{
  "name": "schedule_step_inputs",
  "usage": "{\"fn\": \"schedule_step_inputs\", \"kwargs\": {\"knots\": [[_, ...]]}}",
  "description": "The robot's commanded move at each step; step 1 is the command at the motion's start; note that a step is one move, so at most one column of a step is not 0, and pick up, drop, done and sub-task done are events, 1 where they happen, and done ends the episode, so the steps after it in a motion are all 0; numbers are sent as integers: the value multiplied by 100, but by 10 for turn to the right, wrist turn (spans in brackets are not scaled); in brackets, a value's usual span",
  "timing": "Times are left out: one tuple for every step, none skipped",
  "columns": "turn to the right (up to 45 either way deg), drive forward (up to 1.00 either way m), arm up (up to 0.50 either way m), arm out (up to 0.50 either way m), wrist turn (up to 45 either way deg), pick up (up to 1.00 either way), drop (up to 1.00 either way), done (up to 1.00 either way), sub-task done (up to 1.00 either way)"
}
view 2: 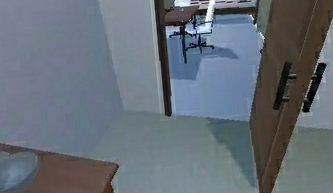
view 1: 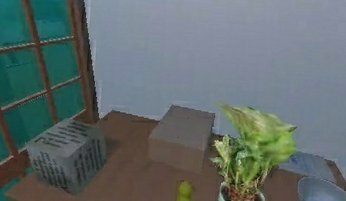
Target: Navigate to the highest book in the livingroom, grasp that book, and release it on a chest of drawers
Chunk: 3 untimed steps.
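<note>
While faced with a worktop (view 1: 136,178) cluttered by potted plant (view 1: 246,153) and bowl (view 1: 330,198) at lower right, could not tell the book's place nor the fingers' state; judged the open door (view 2: 288,74), frame right, the way onward.

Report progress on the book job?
Done: nothing evident. In hand: searching; the robot faces a brown wooden table bearing grey boxes, a leafy potted plant and a grey bowl. Left: reaching the book, grasping it, releasing it on a chest of drawers.
</note>
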Motion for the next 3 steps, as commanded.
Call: {"fn": "schedule_step_inputs", "kwargs": {"knots": [[450,0,0,0,0,0,0,0,0],[450,0,0,0,0,0,0,0,0],[60,0,0,0,0,0,0,0,0]]}}
